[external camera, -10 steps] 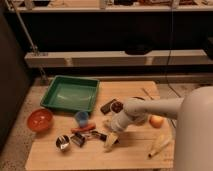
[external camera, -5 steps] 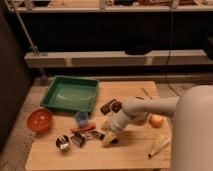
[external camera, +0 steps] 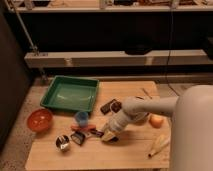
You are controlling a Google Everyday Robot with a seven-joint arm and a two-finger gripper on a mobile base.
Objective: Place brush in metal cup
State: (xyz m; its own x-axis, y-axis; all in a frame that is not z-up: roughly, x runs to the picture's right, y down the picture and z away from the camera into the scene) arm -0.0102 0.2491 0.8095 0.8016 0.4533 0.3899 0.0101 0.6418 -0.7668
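In the camera view, your jaws are low over the surface (external camera: 100, 160), and within the last second they went from wide open to nearly closed. They seem to grip the handle end of the brush (external camera: 80, 137); its head lies just to picture-left of the jaws. The metal cup (external camera: 62, 142) stands beyond that head, further from the jaws. I judge the grasp is made and the lift comes next.
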